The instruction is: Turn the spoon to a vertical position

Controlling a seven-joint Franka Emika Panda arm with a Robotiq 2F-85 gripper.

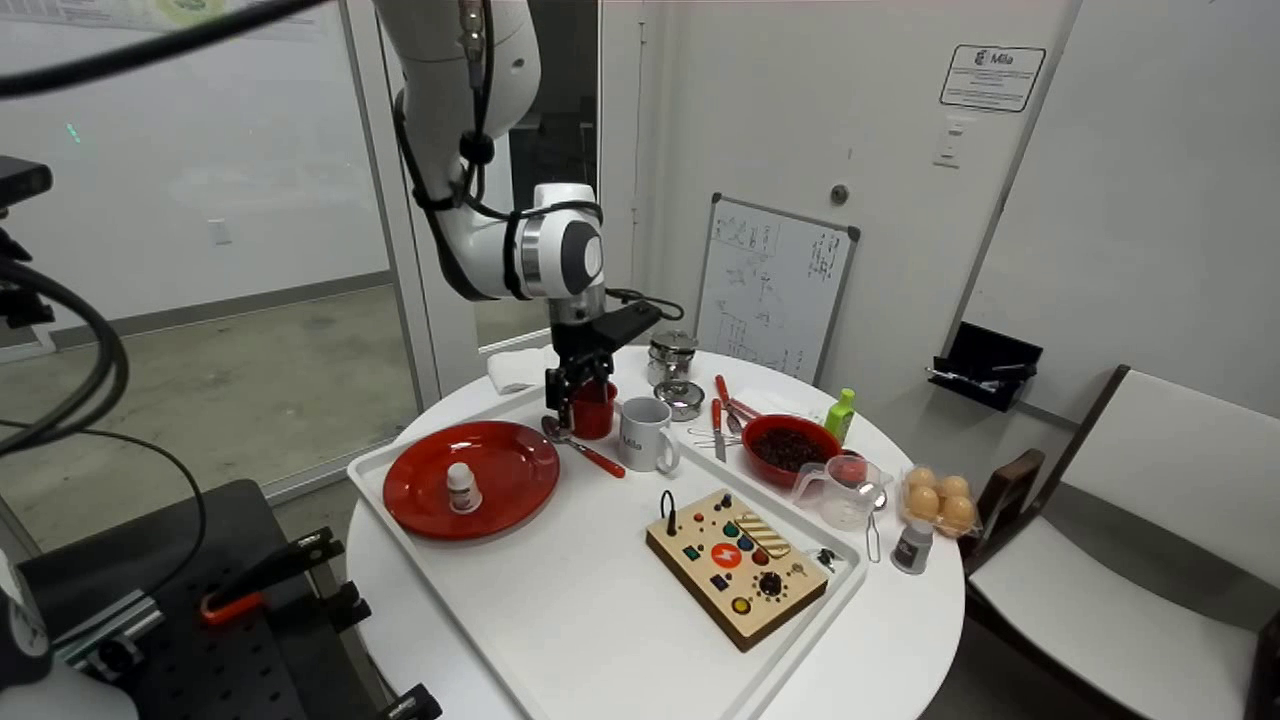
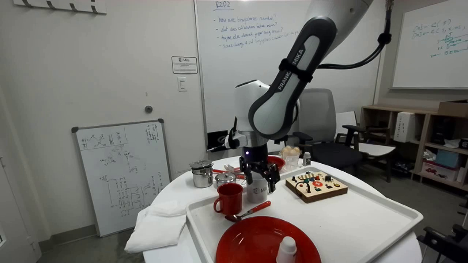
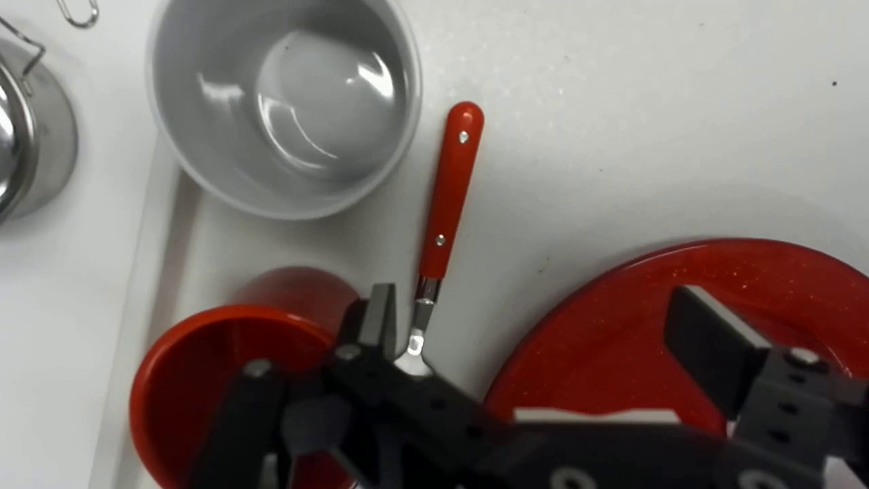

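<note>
Two black fingers (image 3: 709, 356) of my pincer (image 3: 543, 333) are spread wide apart. I hang them over the white tray (image 1: 560, 600), pointing down. The spoon (image 3: 441, 224) lies flat on the tray. It has a red handle and a shiny metal end. In the wrist view, one of my fingers is in front of the spoon's round end, so I see only a bit of that end. My other finger is in front of the big red plate (image 1: 520, 470).

The round end sits between the plate and the red mug (image 2: 229, 199). I cannot tell if it touches the mug. The tip of the handle is just beside the white mug (image 2: 257, 193), which has letters on its side.

On the plate stands a little white bottle (image 1: 463, 488). At the other end of the tray is a wooden box (image 1: 735, 570) with knobs and buttons. The tray is on a round white tabletop (image 1: 890, 640).

Past the tray's edge I see a tall metal pot (image 2: 202, 177) and a short metal pot (image 2: 225, 179). Farther along are a red bowl (image 1: 772, 473) with dark stuff in it, a green bottle (image 1: 841, 415), a clear jug (image 1: 845, 497) and some brown eggs (image 1: 955, 513). A white cloth (image 2: 157, 226) lies by the tray.
</note>
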